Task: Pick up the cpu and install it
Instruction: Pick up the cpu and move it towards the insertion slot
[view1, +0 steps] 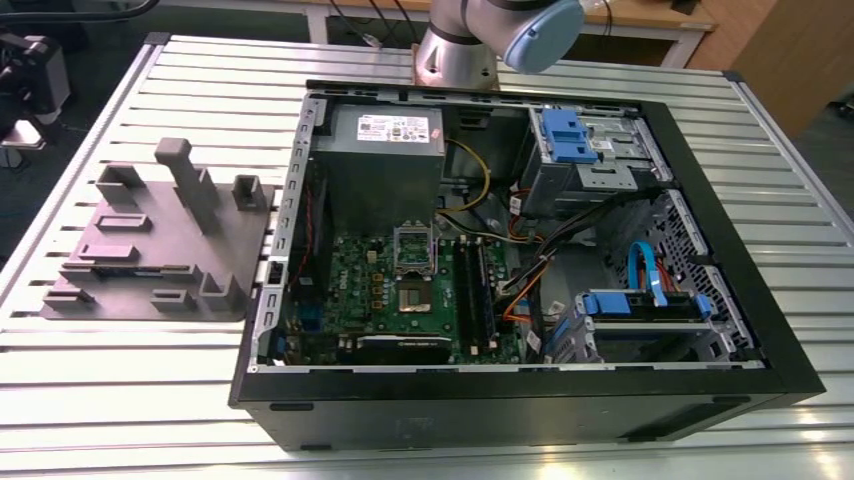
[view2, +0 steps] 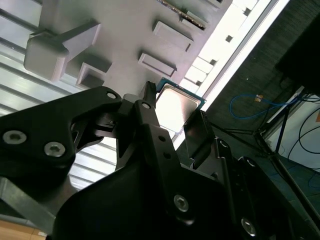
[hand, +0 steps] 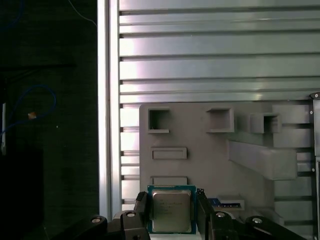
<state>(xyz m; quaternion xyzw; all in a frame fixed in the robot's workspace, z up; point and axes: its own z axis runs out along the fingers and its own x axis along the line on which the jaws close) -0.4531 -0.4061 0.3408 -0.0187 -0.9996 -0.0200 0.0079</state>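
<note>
The slatted metal tabletop (view1: 534, 60) carried an open computer case (view1: 400, 415) lying on its side. A grey plastic plate (view1: 147, 240) with upright blocks lay beside it, toward the exterior view's left. Inside the case lay the green motherboard (view1: 354, 290), with the socket (view1: 411, 296) near its middle. The socket's metal frame looked raised, though that was hard to make out.

In the first wrist view the gripper (hand: 171, 195) hung over the plate near its edge, and the plate's recesses lay well below it. The fingers (hand: 141, 207) were drawn in narrow against two opposite edges of the cpu (hand: 170, 212), gripping the chip between them. Its silvery top faced the camera and it sat square in the grasp. The second wrist view showed the same hold from the side: the cpu (view2: 175, 107) sat clamped at the fingertips, clear of the plate's surface.

I judged the pick-up done, with the work at the carry stage: the chip was lifted off the plate and not yet at the case. Installing it would call for a steady, level carry over the case wall. The chip's edges would need to line up with the socket's outline, and the set-down would have to be gentle and flat, without sliding or tilting.
</note>
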